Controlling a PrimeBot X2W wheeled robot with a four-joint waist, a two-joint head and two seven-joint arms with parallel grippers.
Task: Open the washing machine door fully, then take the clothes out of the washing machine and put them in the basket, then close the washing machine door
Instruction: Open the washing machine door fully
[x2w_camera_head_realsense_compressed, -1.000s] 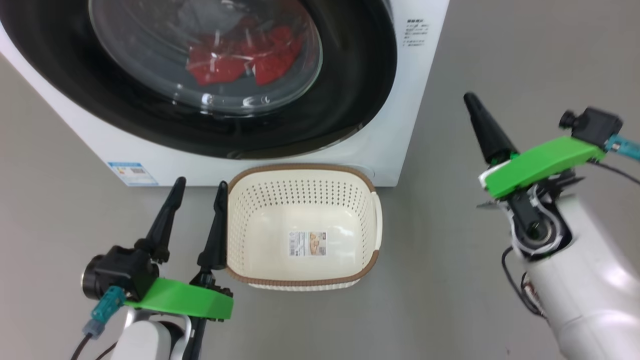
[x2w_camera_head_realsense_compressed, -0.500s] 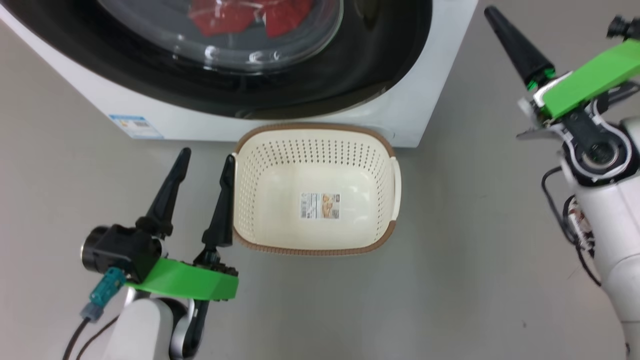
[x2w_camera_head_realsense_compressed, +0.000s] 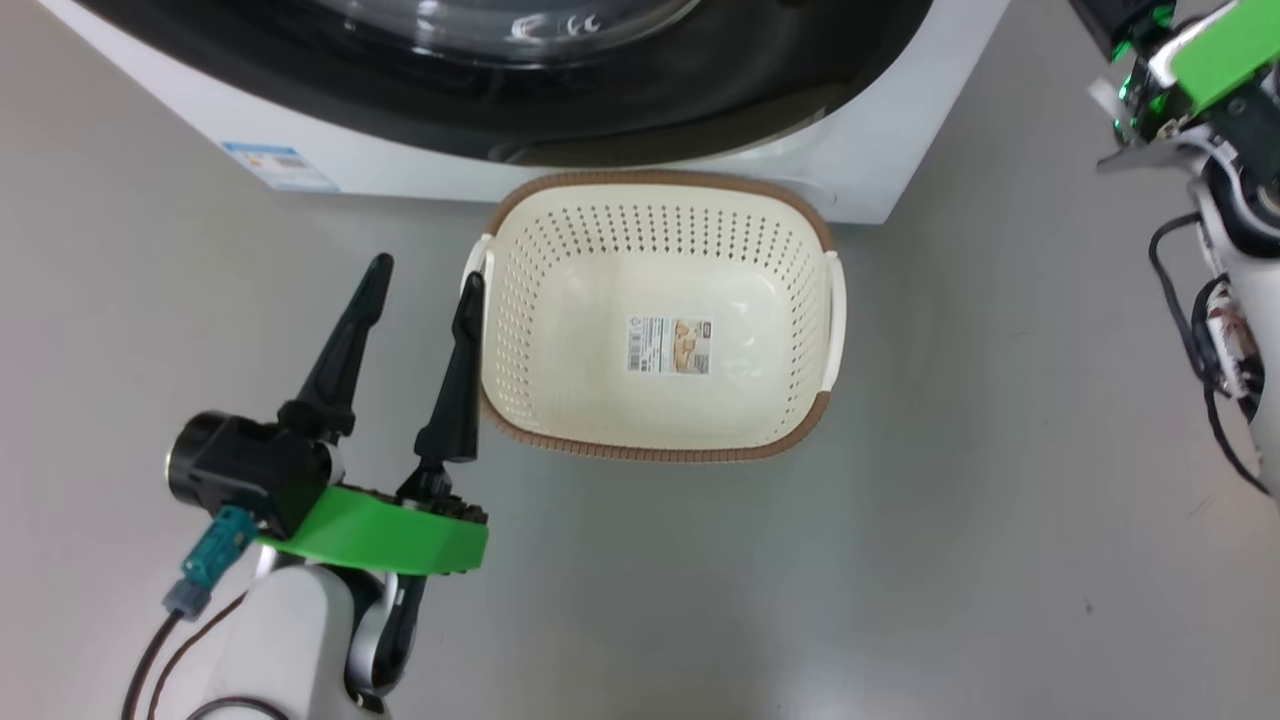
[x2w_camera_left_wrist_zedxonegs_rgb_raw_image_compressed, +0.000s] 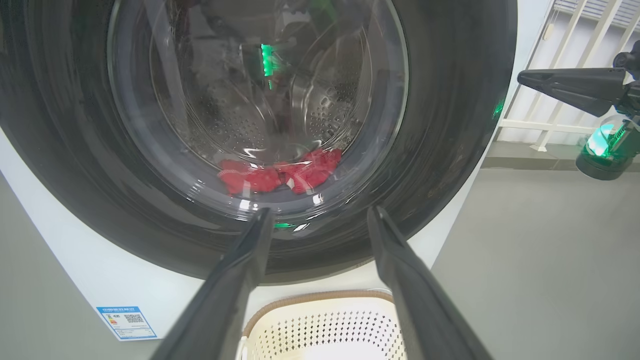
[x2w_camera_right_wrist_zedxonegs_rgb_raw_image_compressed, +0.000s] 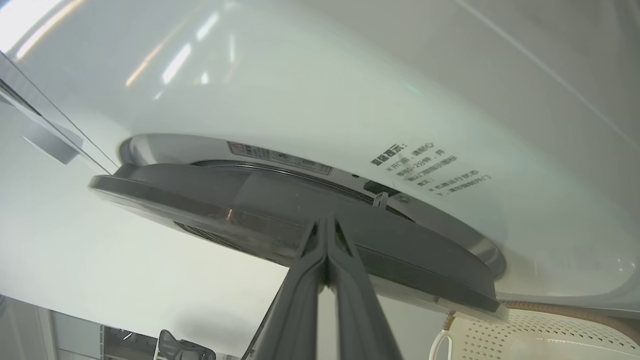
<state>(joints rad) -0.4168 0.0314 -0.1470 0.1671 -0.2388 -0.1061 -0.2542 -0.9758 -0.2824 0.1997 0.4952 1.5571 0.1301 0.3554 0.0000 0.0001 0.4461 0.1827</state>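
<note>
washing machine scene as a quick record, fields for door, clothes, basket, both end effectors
washing machine door: not swung open
clothes: red, in the drum behind the glass
basket: no clothes in it, on the floor before the washing machine
left end effector: open, beside the basket's left handle
right end effector: shut, tips pointing at the door's edge

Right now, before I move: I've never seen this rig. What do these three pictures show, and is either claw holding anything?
It is a two-armed robot. The head view looks down at the floor: the empty basket stands in front of the washing machine, with the left claw open beside it, holding nothing. The left wrist view looks along that claw at the washing machine door; the red clothes lie behind its glass. The right wrist view shows the right claw shut and empty, tips at the door's black rim.
</note>
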